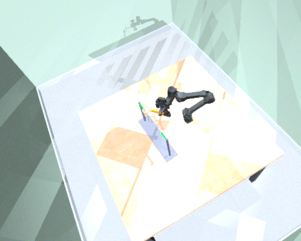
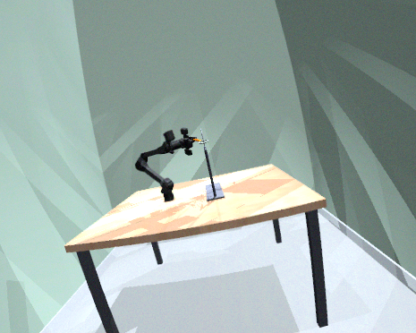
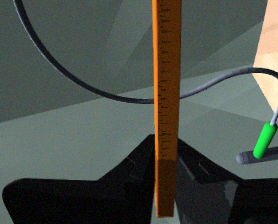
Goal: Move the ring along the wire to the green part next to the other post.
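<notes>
My gripper (image 1: 163,113) (image 2: 193,139) (image 3: 160,141) is shut on the orange handle (image 1: 154,111) (image 2: 197,140) (image 3: 167,75), which points straight away from the fingers in the wrist view. The ring (image 2: 203,141) is small at the handle's far end, beside the wire; it is washed out in the top view and out of the wrist view. Whether it touches the wire cannot be told. One green part (image 1: 141,105) is near the handle's ring end; the other green part (image 1: 164,135) is by the nearer post (image 1: 168,147). The grey wire (image 3: 75,80) curves behind the handle. A green part (image 3: 264,140) is at right.
Both posts stand on a blue-grey base plate (image 1: 145,126) (image 2: 210,192) on the wooden table (image 1: 180,184) (image 2: 254,211). The far post (image 1: 144,115) is at the plate's other end. The gripper is high above the table, on the arm's side of the wire.
</notes>
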Available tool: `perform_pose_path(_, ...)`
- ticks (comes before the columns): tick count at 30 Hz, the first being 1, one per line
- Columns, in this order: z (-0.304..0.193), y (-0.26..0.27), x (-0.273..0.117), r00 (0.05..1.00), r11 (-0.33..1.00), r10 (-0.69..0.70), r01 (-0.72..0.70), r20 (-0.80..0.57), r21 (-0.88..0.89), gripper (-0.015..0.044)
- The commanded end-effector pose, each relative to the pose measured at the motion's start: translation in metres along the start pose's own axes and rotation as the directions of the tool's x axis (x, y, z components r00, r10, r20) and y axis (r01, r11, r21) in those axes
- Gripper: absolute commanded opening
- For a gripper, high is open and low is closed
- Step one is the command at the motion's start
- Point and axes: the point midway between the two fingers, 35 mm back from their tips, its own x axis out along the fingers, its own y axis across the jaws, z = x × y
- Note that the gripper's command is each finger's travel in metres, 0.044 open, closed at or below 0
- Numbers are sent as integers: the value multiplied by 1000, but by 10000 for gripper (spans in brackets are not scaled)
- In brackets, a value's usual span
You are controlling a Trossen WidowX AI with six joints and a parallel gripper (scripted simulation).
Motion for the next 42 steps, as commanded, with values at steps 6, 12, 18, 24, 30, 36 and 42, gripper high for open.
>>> perform_pose_path(6,0,-1,1,999,994,-52,52,2,-92,-150)
perform_pose_path(12,1,-4,1,995,982,-95,96,10,-164,-150)
perform_pose_path(18,1,-7,0,990,961,-140,141,22,-239,-150)
perform_pose_path(24,2,-11,0,982,932,-183,186,38,-312,-150)
perform_pose_path(30,4,-14,-1,973,895,-226,230,57,-382,-150)
perform_pose_path(36,5,-17,-1,961,851,-266,273,80,-449,-150)
perform_pose_path(42,7,-20,-2,947,800,-303,314,106,-512,-150)
